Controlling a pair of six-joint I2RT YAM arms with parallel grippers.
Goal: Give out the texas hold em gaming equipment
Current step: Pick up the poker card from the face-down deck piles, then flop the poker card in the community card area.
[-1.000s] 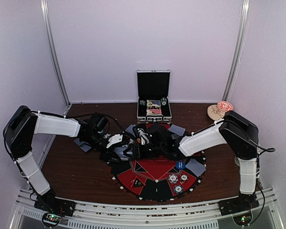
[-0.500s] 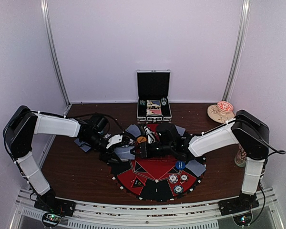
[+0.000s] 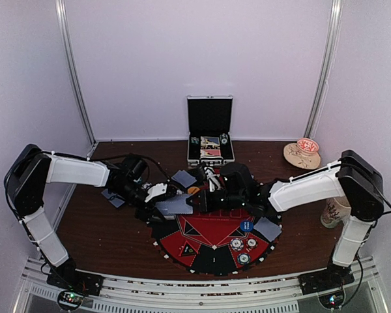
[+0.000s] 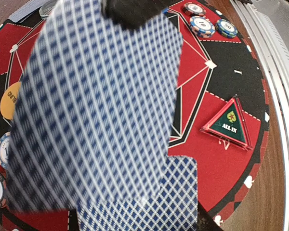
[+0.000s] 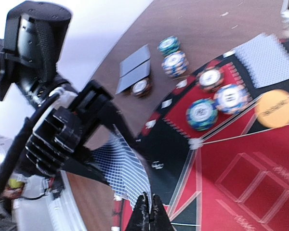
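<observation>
Right gripper [image 5: 147,214] pressed together on edge of top card [image 4: 96,110]; card hangs over mat [image 4: 221,163], long axis running toward left gripper [image 3: 161,197], which pinches deck [image 4: 144,207] just beneath. Judgement: draw card rightward, clear of deck.

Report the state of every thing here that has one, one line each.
Left gripper, shut on the deck.
Right gripper, shut on the top card.
Deck, held aloft.
Top card, pinched at one edge, overlapping the deck.
Case, lid open and upright.
</observation>
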